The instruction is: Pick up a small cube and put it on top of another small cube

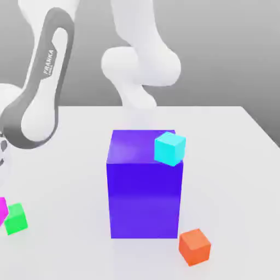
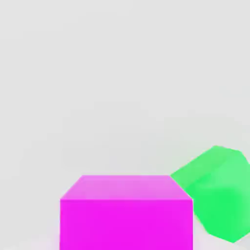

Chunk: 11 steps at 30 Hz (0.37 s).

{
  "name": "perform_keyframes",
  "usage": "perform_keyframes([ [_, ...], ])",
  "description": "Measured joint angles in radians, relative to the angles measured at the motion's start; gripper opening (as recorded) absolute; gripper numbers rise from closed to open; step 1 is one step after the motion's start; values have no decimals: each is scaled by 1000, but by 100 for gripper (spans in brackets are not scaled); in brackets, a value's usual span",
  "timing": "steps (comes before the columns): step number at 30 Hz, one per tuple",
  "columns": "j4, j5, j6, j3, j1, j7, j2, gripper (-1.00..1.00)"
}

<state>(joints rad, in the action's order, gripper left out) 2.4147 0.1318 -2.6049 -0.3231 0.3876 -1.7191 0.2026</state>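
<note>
The small bright magenta cube [image 2: 126,212] is held in the end effector's grip, raised off the white counter [image 2: 122,88]. The matte green cube [image 2: 217,193] just beside it could get knocked.

I work in a simulated test scene, not a real room: a bare white desk [image 1: 229,142] against a flat grey backdrop. Around the big blue-violet block [image 1: 145,188] sit plain, flat-coloured cubes, with my smooth white Franka arm [image 1: 44,98] behind it.
</note>
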Motion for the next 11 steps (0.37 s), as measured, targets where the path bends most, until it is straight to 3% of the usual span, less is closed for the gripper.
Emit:
perform_keyframes([
  [3,82,-35,-17,-38,0,-126,-68,-100],
  [7,90,63,-130,5,33,-77,44,-100],
  [8,88,84,-153,20,44,-62,70,100],
  [11,88,84,-153,20,44,-62,70,100],
])
